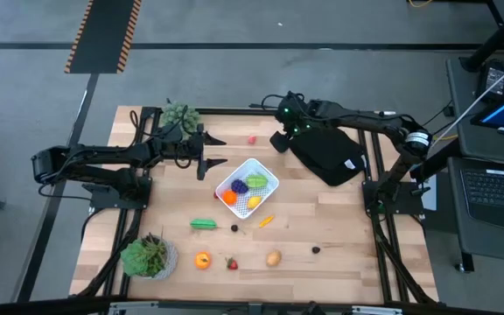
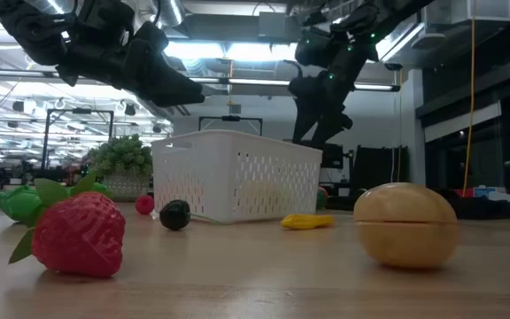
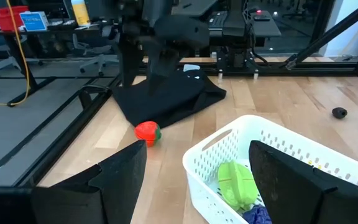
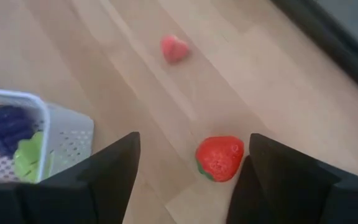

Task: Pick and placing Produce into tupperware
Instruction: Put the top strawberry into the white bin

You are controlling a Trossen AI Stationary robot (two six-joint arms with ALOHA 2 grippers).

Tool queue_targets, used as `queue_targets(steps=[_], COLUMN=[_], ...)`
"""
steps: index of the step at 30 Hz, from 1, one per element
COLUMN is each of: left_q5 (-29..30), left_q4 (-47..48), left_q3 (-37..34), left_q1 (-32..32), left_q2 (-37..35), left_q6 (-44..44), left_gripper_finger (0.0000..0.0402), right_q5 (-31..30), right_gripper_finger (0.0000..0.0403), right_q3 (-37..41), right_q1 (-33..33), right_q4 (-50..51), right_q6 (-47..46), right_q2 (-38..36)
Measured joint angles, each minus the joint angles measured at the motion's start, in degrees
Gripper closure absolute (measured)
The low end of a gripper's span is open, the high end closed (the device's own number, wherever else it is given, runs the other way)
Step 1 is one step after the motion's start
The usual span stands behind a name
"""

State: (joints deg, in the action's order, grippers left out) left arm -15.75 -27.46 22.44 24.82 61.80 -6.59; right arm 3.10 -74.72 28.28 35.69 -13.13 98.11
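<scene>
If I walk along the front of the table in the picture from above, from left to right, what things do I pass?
Bushy potted plant → orange fruit → strawberry → tan fruit → small dark berry.

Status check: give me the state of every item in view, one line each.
Left gripper: fingers open, empty, beside the tupperware.
Right gripper: fingers open, empty, above a red strawberry.
Tupperware: upright, partly filled with produce.
Green pepper: loose on the table.
Tan potato: loose on the table.
</scene>
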Motion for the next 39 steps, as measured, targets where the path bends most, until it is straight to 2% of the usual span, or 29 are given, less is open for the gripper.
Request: queue_targets(steps=[12,39], left_q5=[0.01,0.03], left_q4=[1.49,2.54], left_q3=[0.02,0.02], left_q1=[0.02,0.02], left_q2=[0.0,-0.02], left_q6=[0.01,-0.11], left_gripper_finger=[0.0127,0.0127], right_q5=[-1.95,-1.95], right_gripper_finger=[0.01,0.01], right_q3=[0.0,0.02], right_q1=[1.3,1.11], right_q4=[3.73,0.58], right_q6=[-3.23,-6.09], right_q2=[5.37,13.59])
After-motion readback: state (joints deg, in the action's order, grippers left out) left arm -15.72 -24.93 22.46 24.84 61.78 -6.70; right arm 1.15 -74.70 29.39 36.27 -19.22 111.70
